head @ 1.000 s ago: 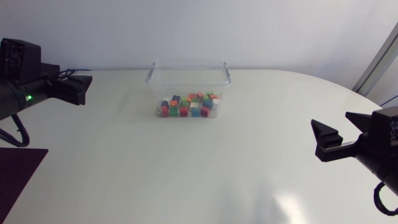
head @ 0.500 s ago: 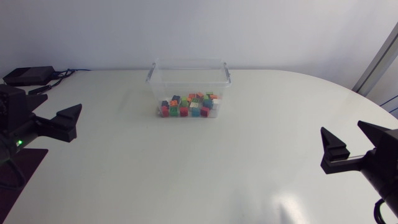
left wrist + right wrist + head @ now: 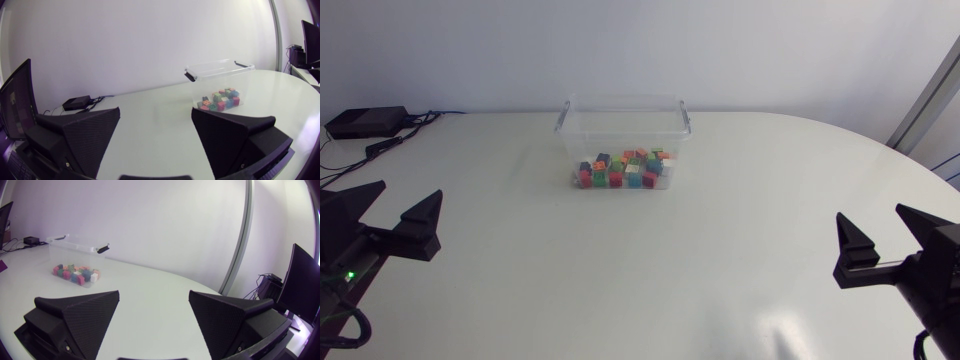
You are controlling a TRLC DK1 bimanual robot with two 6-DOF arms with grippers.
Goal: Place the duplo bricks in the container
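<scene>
Small multicoloured duplo bricks (image 3: 625, 168) are piled across the floor of the clear, upright, open-topped container (image 3: 620, 125), all kept within its walls

surface: white table (image 3: 620, 270) | on it: clear container (image 3: 620, 125), mid-rear | black box (image 3: 365, 122), far-left corner

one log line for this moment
duplo bricks: in container | left gripper: open, empty | right gripper: open, empty

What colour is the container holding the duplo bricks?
Colourless, see-through plastic. The container shows best in the head view, with the bricks visible through its wall.
</scene>
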